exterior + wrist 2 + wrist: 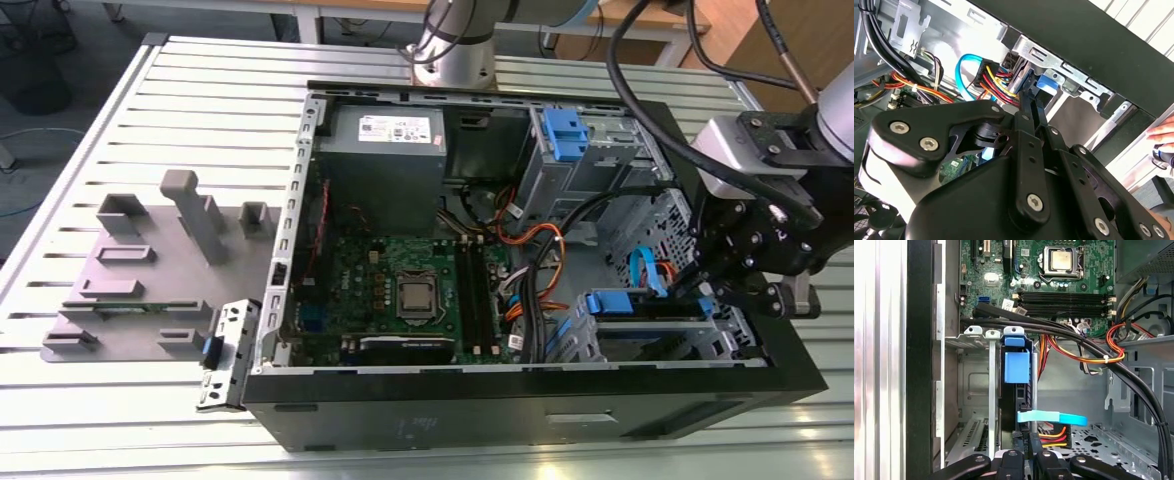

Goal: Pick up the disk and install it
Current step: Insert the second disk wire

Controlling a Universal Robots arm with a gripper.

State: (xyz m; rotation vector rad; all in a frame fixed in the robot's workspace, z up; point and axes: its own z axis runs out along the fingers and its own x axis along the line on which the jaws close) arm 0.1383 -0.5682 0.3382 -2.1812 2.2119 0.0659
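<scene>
The disk (617, 305) sits on edge in the drive bay at the case's front corner on the exterior view's right, its blue end tab (1016, 367) facing the motherboard. Its dark body (1013, 405) runs down between the bay's metal rails. My gripper (705, 290) reaches into the case over the bay. In the second wrist view its two black fingers (1029, 125) lie pressed together, their tips at the disk's cable end beside the blue tab (1046, 82). The gripper (1026, 457) looks shut, with nothing seen between the fingers.
Red, yellow and black power wires (1051, 435) and a light blue data cable (1051, 417) crowd the disk's end. Thick black cables (1134, 385) cross the case. A grey power-supply box (384, 140) and a taller blue-tabbed cage (565, 135) stand at the back. A person's hand (1164, 135) is outside the case.
</scene>
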